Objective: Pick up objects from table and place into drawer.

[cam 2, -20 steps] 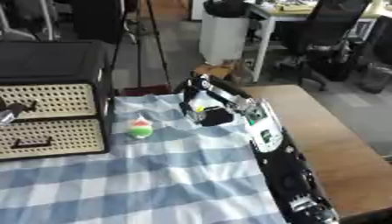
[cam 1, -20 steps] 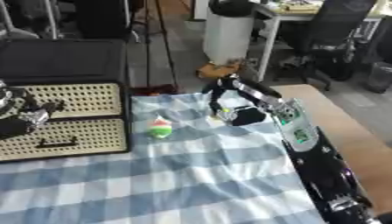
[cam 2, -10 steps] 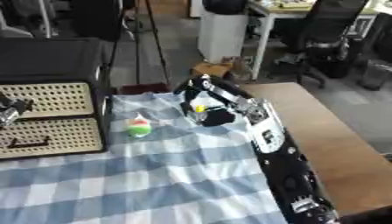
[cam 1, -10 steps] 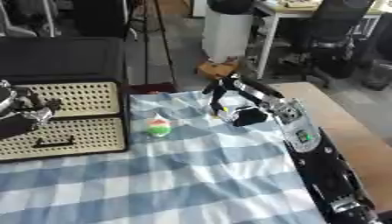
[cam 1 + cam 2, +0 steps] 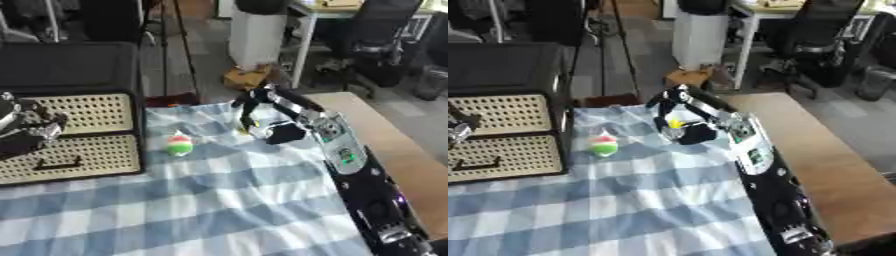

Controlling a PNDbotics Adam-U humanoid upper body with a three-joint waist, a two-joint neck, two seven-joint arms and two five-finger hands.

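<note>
Curled over the far part of the table, my right hand (image 5: 677, 120) has its fingers bent down around a small yellow object (image 5: 675, 123), which shows between them in the right eye view; whether it is lifted off the cloth or resting on it I cannot tell. My right arm (image 5: 350, 165) runs along the right side of the blue and white checked cloth (image 5: 201, 200), beside the bare wooden tabletop (image 5: 815, 150). A second small object, red and green with a pale top (image 5: 178, 144), lies on the cloth well apart from that hand, just to the right of the drawer unit (image 5: 79, 125). That unit is black with woven cane fronts; its lower drawer (image 5: 70, 157) carries a dark handle and both fronts look closed. My left hand (image 5: 31, 131) shows at the left edge in front of the drawer fronts, at the seam between upper and lower drawer, fingers curled; I cannot tell whether they grip anything. Beyond the table stand a white bin (image 5: 258, 32) and office chairs (image 5: 376, 40).
</note>
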